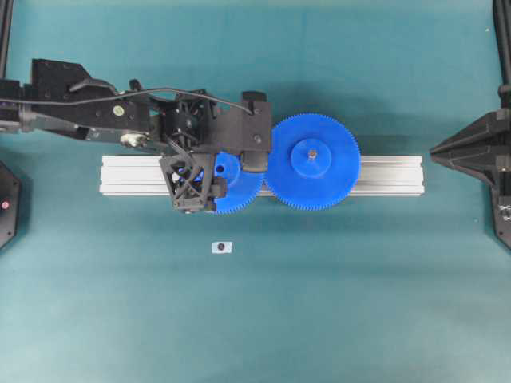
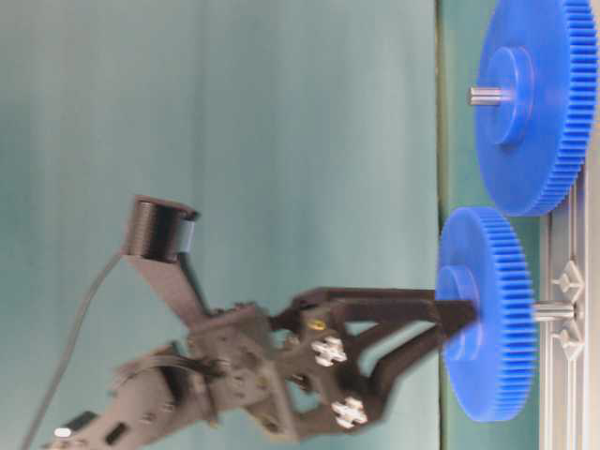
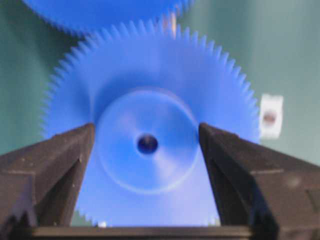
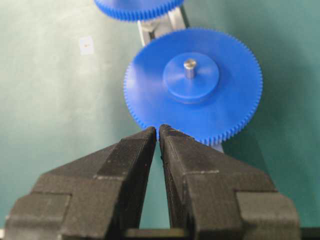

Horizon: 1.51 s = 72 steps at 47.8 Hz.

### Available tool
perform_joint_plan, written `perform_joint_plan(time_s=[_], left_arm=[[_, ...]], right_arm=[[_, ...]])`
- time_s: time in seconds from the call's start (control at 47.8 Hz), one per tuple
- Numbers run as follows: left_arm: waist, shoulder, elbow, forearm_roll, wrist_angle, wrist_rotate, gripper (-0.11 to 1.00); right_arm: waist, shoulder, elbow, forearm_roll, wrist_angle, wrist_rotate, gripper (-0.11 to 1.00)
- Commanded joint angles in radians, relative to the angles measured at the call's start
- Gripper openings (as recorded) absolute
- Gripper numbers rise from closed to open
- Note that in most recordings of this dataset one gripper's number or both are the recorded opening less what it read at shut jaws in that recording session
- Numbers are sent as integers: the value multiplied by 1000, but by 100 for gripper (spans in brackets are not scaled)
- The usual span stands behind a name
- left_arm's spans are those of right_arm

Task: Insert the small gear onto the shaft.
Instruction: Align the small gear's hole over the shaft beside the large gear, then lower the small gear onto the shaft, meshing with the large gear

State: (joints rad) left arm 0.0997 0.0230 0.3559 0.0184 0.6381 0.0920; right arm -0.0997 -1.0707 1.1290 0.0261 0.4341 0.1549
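The small gear point(image 1: 239, 190) is blue and lies flat over the aluminium rail point(image 1: 383, 175), its teeth still above those of the wider blue gear point(image 1: 313, 162). In the table-level view the small gear point(image 2: 489, 314) sits on the shaft point(image 2: 555, 310), a short stretch of pin showing between gear and rail. My left gripper point(image 3: 146, 126) is straight above it, open, with one finger point(image 3: 60, 160) on each side of the raised hub point(image 3: 148, 142), a hair off its rim. The centre hole shows dark. My right gripper point(image 4: 158, 129) is shut and empty, back from the wider gear point(image 4: 192, 82).
The wider gear point(image 2: 534, 103) sits on its own pin point(image 2: 487, 94) right of the middle of the rail. A small white tag point(image 1: 222, 247) lies on the teal table in front of the rail. The right arm point(image 1: 479, 152) stays at the right edge.
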Motion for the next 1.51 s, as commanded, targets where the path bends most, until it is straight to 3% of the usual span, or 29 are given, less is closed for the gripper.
perform_joint_plan(time_s=[0.0,0.711,1.485], left_arm=[[-3,-11,-31,3,3,3,83],[-15,-58,-52,3,18,8,86],[-31,-204,32,3,18,-8,86]], right_arm=[[-3,5,-9,0,-9,6,27],[-18,2,0,-2,-26,6,27],[-18,-37,15,-2,-25,8,27]])
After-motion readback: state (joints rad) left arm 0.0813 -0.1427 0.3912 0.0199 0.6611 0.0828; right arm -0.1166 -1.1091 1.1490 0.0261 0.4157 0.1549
